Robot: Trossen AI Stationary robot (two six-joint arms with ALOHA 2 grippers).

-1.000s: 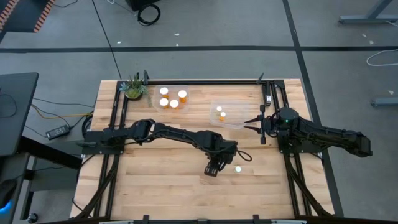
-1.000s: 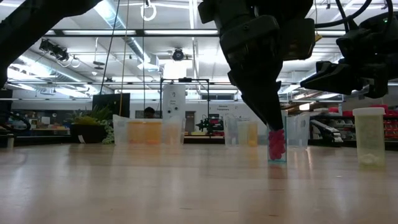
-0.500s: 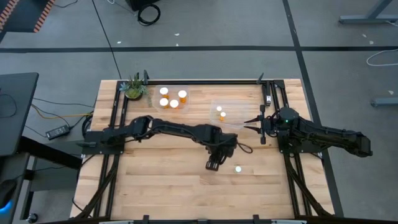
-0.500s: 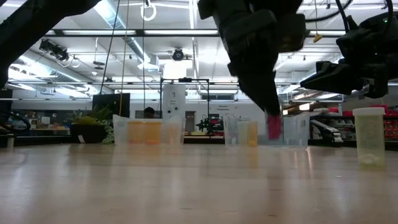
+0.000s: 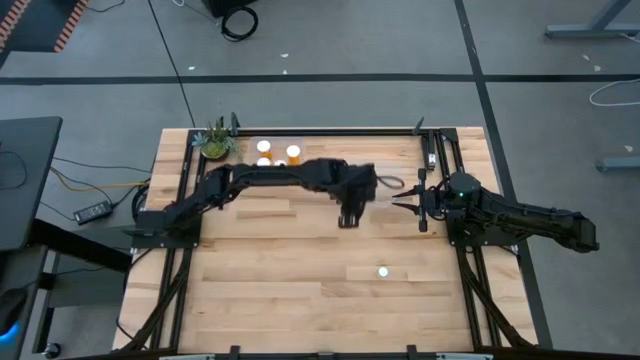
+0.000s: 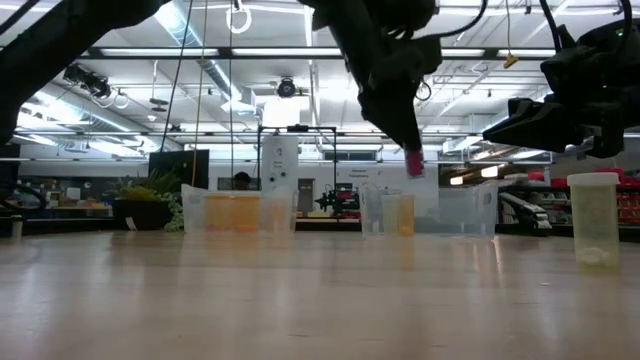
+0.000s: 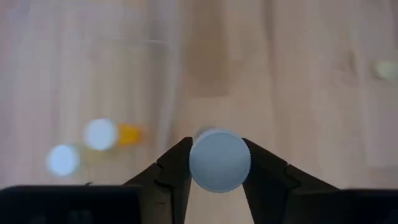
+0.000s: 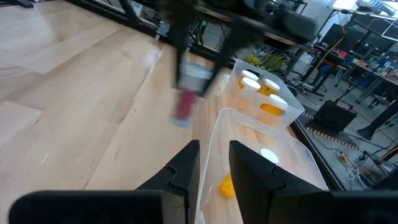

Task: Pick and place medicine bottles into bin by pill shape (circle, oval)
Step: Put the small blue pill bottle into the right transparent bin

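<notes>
My left gripper (image 5: 348, 215) is shut on a small bottle of pink pills with a white cap (image 7: 219, 160), high above the table beside the clear right bin (image 5: 372, 195). The bottle also shows in the low view (image 6: 412, 163) and the right wrist view (image 8: 186, 102). That bin holds bottles (image 8: 268, 155). The left bin (image 5: 275, 155) holds several orange bottles. One bottle (image 5: 382, 271) stands alone on the table near the front. My right gripper (image 5: 397, 201) is open at the right bin's near wall (image 8: 214, 134), its fingers still in the air, higher than the bin. My left gripper pinches the bottle by the sides of its white cap (image 7: 193, 163) between its two fingers. The fingers come from above, pointing down. The bottle hangs below them, roughly upright, its pink lower end (image 6: 413, 167) clear of the table.
A small potted plant (image 5: 215, 140) stands at the far left corner. Dark rails run along the table's far (image 5: 330, 131), left and right sides. Bare wood lies at the middle and front of the table (image 5: 270, 280).
My left gripper has risen from the table with the pink bottle and gone toward the far edge, to the right bin. The bottle, standing on the table a second ago, is now lifted clear.
</notes>
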